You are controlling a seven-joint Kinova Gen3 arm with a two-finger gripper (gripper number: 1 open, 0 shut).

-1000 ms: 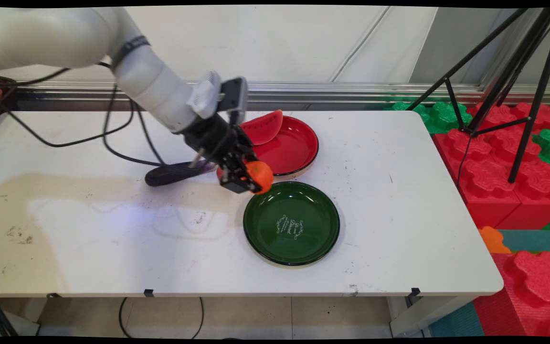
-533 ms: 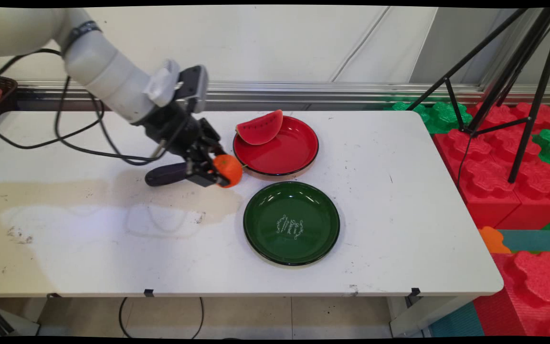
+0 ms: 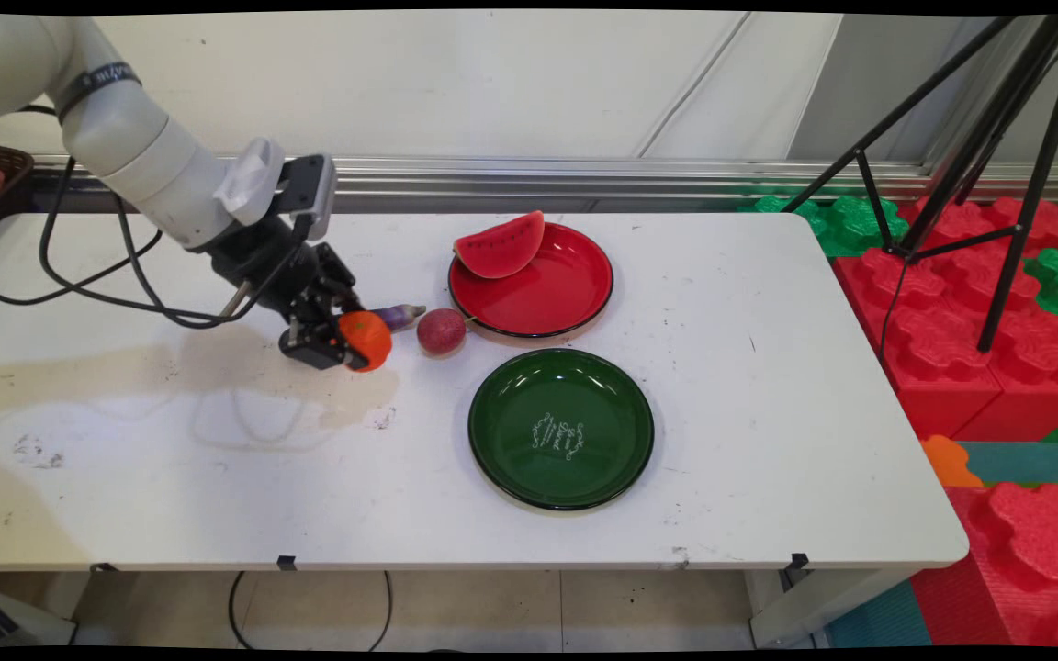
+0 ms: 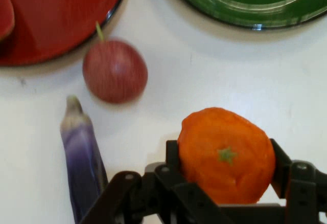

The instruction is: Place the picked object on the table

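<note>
White table (image 3: 768,386) carries the gripper (image 4: 225,170) clamped on an orange (image 4: 226,155), seemingly just above an eggplant (image 4: 82,157), near an apple (image 4: 115,70).

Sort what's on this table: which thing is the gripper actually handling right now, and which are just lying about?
In hand:
- gripper, fingers shut on the orange fruit

Lying about:
- purple eggplant, beside the gripper
- red round fruit, by the red plate's rim
- red plate with a watermelon slice leaning on its edge
- green plate, nothing on it
</note>
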